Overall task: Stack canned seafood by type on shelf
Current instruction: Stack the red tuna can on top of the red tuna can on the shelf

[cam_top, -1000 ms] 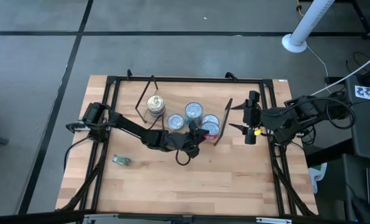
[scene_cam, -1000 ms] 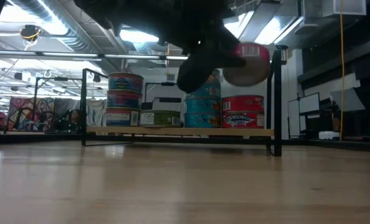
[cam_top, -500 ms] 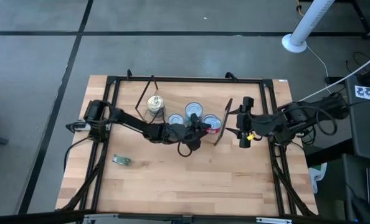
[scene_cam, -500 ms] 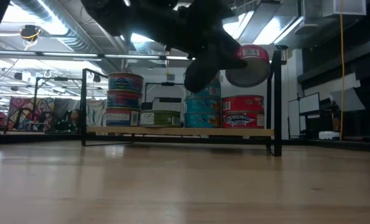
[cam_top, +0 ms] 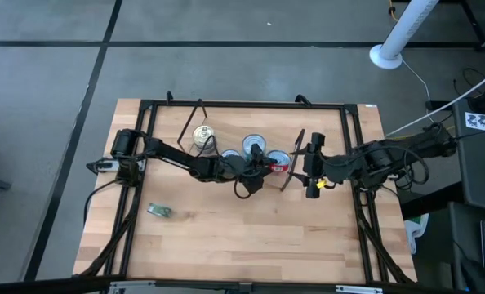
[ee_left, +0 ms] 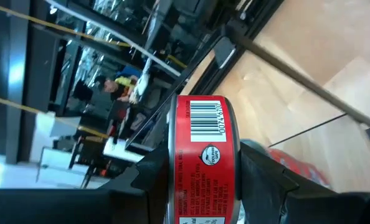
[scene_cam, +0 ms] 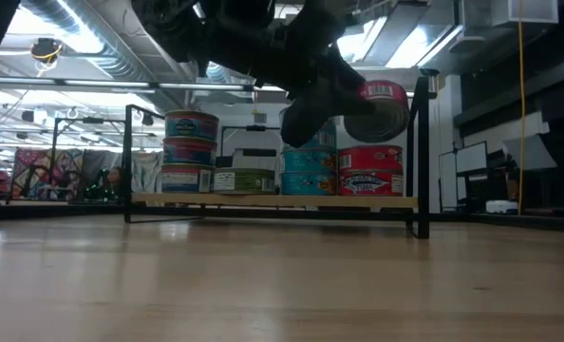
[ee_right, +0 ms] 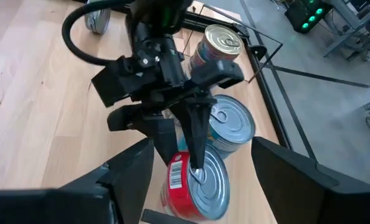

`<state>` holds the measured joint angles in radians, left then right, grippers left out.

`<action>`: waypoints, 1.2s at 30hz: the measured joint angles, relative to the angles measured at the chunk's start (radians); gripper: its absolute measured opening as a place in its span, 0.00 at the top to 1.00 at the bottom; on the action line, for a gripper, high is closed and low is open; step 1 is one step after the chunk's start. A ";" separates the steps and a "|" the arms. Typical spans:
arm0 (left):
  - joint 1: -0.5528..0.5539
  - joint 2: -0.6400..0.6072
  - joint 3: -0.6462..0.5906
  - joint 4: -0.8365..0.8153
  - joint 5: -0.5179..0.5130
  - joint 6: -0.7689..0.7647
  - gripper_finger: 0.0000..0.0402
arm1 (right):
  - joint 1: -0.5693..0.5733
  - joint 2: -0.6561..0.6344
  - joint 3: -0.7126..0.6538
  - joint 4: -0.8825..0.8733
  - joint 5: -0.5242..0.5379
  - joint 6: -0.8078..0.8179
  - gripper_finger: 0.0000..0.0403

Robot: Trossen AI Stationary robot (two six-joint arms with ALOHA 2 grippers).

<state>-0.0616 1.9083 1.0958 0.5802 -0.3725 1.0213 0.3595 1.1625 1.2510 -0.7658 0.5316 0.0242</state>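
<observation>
light-wood tabletop point(cam_top: 251, 237) in a dim workshop, flat wood shelf on black wire legs point(scene_cam: 272, 200) across the middle. over the last second the left gripper point(cam_top: 263, 167) barely moved, pinching a short red-label tin with silver lid point(scene_cam: 379, 104); it's now tilted over the red tin on the shelf's right end point(scene_cam: 369, 171), so the stack's nearly made. right gripper point(cam_top: 310, 170) closed in beside the shelf end post, fingers spread and empty, crowding the drop. one stray can point(cam_top: 159, 211) sits near-left.

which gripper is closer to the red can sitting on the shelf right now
Left. The left gripper holds another red can just above the red can on the shelf. The right gripper, jaws open, is moving in beside the shelf's end.
</observation>
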 joint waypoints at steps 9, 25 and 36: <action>0.014 0.000 0.000 -0.023 0.042 0.003 0.62 | 0.000 0.000 -0.164 0.118 0.000 -0.002 0.33; 0.013 0.000 0.000 -0.023 0.045 -0.009 0.62 | -0.021 0.007 -0.337 0.366 0.185 -0.005 0.33; 0.013 0.000 0.000 -0.051 0.044 -0.019 0.62 | -0.114 0.110 -0.337 0.381 0.127 -0.035 0.33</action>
<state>-0.0486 1.9083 1.0958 0.5289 -0.3288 1.0026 0.2460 1.2727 0.9136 -0.3850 0.6586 -0.0111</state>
